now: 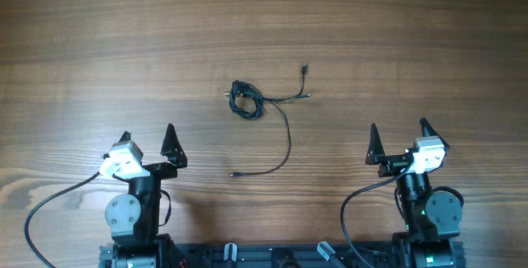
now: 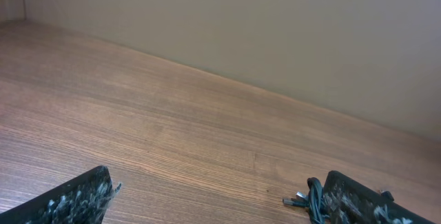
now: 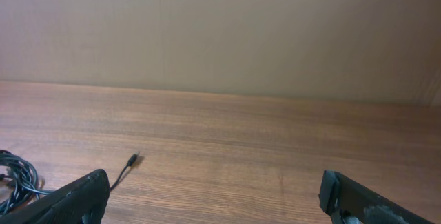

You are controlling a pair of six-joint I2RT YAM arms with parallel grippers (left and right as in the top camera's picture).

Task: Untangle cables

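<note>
The cables (image 1: pixel 246 101) lie on the wooden table as a small black knotted bundle in the middle. Thin strands run from it to plug ends at the right (image 1: pixel 305 70) and down to a plug near the front (image 1: pixel 234 174). My left gripper (image 1: pixel 148 138) is open and empty, below and left of the bundle. My right gripper (image 1: pixel 398 137) is open and empty, below and right of it. The bundle shows at the lower right in the left wrist view (image 2: pixel 313 198). A loop and a plug end (image 3: pixel 132 159) show at the lower left in the right wrist view.
The wooden table (image 1: pixel 412 45) spreads all round the bundle. A plain beige wall (image 3: pixel 220 31) stands behind the table's far edge. Thicker black arm cables (image 1: pixel 49 198) loop near both arm bases at the front.
</note>
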